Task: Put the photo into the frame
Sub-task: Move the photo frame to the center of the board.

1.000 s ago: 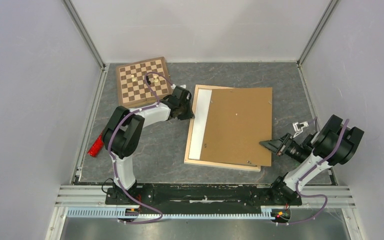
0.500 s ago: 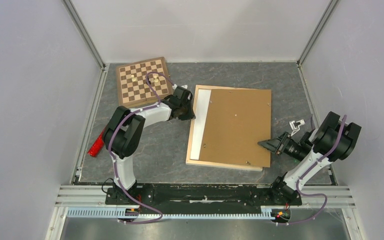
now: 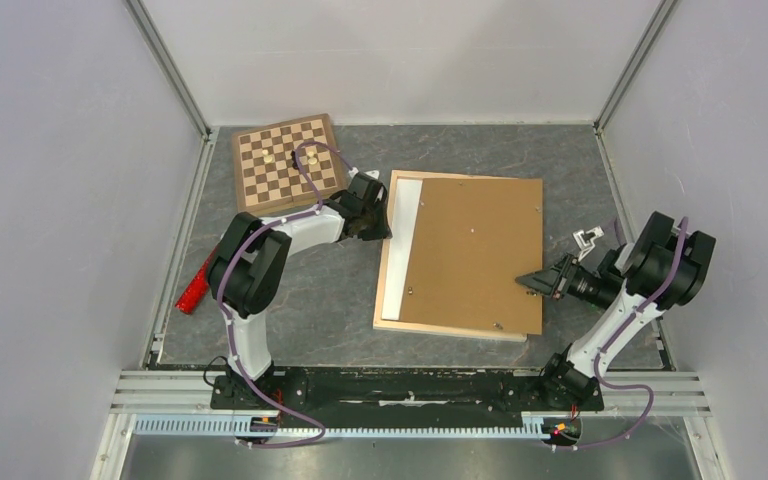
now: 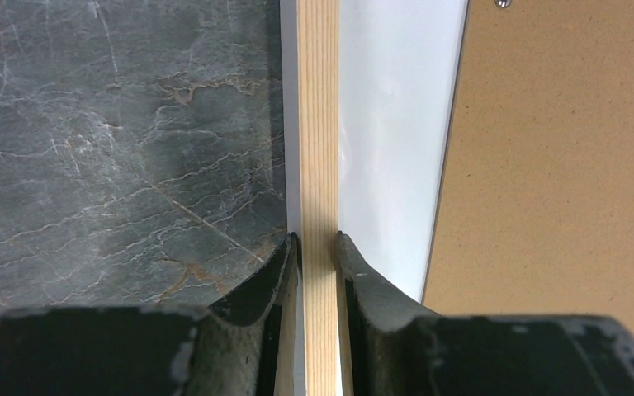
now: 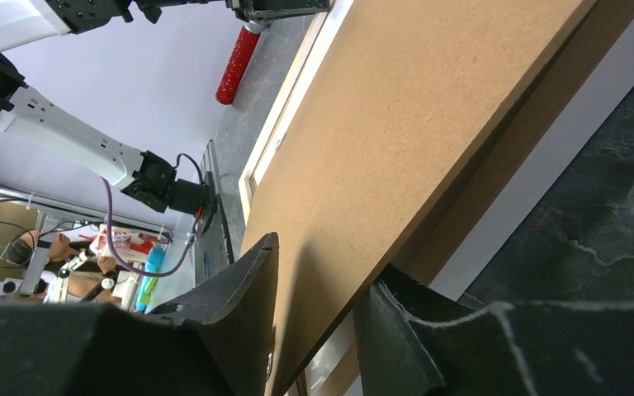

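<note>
The frame lies face down mid-table, its light wooden bars showing. Inside it, a white strip of the photo shows along the left; its printed side is hidden. A brown backing board covers the rest and overhangs the right bar. My left gripper is shut on the frame's left bar, fingertips pinching the wood beside the photo's white back. My right gripper stands open astride the board's right edge, one finger above and one below, over the frame's pale bar.
A checkered chessboard with a few pieces sits at the back left, just behind the left arm. A red cylinder lies by the left wall rail. Grey marbled tabletop runs between the arms' bases and the frame.
The right gripper has crept up and left onto the board's right edge, its jaws widening. Board and frame shifted slightly. The left gripper keeps its hold.
</note>
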`<move>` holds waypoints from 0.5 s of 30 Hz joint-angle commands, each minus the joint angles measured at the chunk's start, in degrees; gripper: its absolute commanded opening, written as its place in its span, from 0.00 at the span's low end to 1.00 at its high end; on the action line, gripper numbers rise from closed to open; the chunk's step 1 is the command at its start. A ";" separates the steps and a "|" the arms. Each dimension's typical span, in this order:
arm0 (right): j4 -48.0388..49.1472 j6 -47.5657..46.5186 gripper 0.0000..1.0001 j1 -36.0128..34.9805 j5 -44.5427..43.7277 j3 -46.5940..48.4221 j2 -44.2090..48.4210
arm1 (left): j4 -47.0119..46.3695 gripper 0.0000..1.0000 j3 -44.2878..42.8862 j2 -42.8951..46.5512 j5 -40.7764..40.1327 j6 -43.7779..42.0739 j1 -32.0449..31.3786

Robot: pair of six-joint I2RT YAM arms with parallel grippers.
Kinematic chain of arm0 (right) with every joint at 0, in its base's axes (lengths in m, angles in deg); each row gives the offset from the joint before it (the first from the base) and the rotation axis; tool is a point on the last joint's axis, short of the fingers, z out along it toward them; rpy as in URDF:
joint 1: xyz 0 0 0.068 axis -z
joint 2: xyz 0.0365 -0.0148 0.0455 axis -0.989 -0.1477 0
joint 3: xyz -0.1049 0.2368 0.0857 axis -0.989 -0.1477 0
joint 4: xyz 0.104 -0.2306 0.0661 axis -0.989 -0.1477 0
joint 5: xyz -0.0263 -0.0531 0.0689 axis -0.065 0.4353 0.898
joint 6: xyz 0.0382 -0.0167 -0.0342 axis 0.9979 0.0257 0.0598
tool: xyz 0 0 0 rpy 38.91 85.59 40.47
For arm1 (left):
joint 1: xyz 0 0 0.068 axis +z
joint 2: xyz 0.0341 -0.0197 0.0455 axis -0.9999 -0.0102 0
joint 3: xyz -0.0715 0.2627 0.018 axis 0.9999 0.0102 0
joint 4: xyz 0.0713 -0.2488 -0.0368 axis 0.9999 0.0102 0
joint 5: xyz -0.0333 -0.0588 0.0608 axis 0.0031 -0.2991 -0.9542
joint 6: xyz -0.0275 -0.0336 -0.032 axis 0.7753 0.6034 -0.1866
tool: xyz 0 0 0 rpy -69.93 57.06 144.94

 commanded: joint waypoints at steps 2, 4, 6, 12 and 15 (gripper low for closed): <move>0.15 -2.09 0.36 -2.48 0.16 2.30 -2.46 | 1.53 0.02 -0.62 -1.60 2.35 -4.54 -2.05; 0.14 -2.26 0.34 -3.70 0.44 2.73 -3.21 | 1.38 0.02 -0.87 -1.66 2.62 -5.33 -2.09; 0.12 -2.44 0.32 -4.58 0.59 3.29 -3.90 | 1.16 0.02 -1.14 -1.62 2.86 -5.87 -2.18; 0.15 -1.92 0.38 -4.94 0.53 5.76 -2.77 | 1.31 0.02 -1.87 -1.80 3.23 -7.20 -2.36; 0.09 -0.63 0.59 -4.92 0.21 7.70 -1.99 | 1.64 0.02 -2.28 -2.24 3.60 -7.37 -2.36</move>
